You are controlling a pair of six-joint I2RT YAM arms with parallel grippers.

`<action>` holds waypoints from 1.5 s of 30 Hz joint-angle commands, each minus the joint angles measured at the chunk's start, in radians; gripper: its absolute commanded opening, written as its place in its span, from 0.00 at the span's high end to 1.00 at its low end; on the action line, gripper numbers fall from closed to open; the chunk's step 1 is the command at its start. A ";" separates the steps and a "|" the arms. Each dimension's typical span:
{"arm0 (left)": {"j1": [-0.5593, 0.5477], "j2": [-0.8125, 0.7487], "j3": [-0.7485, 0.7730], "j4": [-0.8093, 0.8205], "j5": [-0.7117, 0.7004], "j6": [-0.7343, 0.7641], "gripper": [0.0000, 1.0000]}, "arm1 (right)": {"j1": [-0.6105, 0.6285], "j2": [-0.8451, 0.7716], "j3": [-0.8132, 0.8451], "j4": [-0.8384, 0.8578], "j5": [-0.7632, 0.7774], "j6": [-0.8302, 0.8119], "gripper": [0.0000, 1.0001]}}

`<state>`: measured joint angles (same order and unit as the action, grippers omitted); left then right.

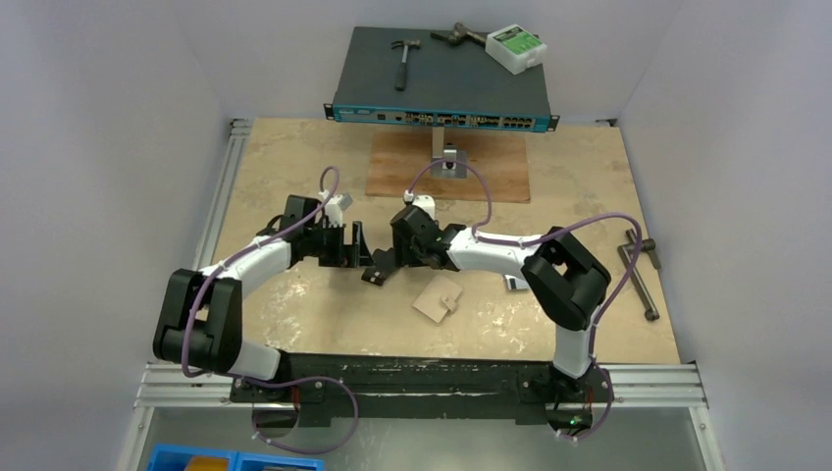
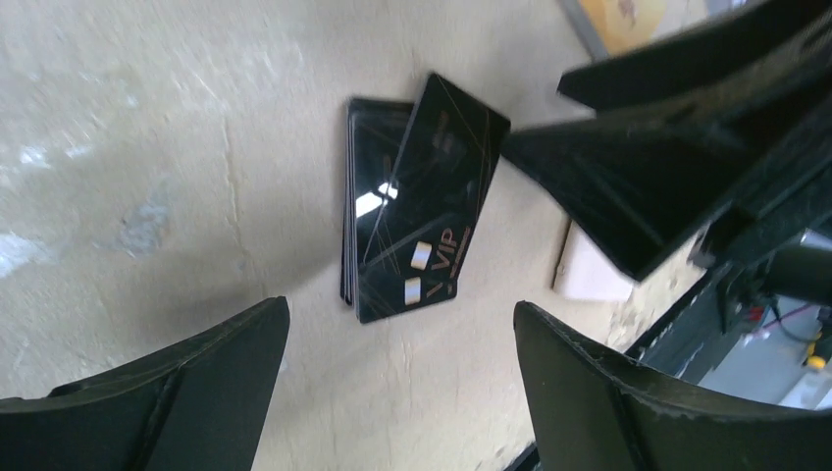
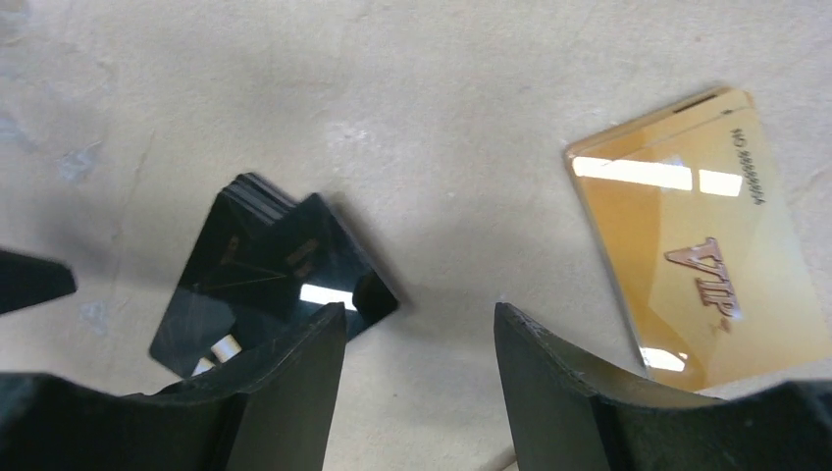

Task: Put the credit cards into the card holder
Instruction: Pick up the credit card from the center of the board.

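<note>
- Hovering above the black cards [image 2: 412, 216], your left gripper [image 2: 402, 392] had its fingers spread wide and held nothing.
- Your right gripper [image 3: 417, 378] was likewise apart and empty, low over the same stack.
- The black cards lay flat on the table [image 1: 324, 324], slightly fanned.
- The orange-yellow card [image 3: 702, 285] lay near them, not touching.
- The card holder [image 1: 439, 299] lay nearby, toward the arm bases.

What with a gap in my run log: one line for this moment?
left gripper open over black cards | right gripper open at their edge | gold card on table | holder lying apart
</note>
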<state>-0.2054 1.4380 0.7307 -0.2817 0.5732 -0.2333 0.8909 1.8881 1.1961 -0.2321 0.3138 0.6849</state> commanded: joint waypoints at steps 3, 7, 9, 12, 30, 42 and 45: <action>0.024 0.042 -0.001 0.218 0.036 -0.183 0.15 | 0.035 0.016 0.020 0.012 -0.076 -0.003 0.40; 0.025 0.052 0.004 0.230 0.010 -0.177 0.15 | 0.043 0.031 0.033 -0.015 -0.062 0.009 0.38; 0.024 0.050 0.004 0.230 0.007 -0.165 0.15 | 0.041 0.028 0.031 -0.006 -0.077 0.010 0.36; 0.024 0.060 0.005 0.228 0.010 -0.139 0.16 | 0.025 0.020 0.000 0.044 -0.122 0.023 0.34; -0.060 0.104 0.330 -0.239 -0.138 0.487 0.30 | -0.064 -0.017 -0.126 0.214 -0.309 0.117 0.35; -0.058 0.164 0.347 -0.302 -0.068 0.725 0.27 | -0.157 0.016 -0.264 0.385 -0.521 0.204 0.45; -0.064 0.158 0.331 -0.280 -0.079 0.733 0.27 | -0.173 0.025 -0.281 0.412 -0.562 0.213 0.46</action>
<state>-0.2623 1.6058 1.0382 -0.5732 0.4648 0.4469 0.7311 1.8668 0.9623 0.2070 -0.1757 0.8772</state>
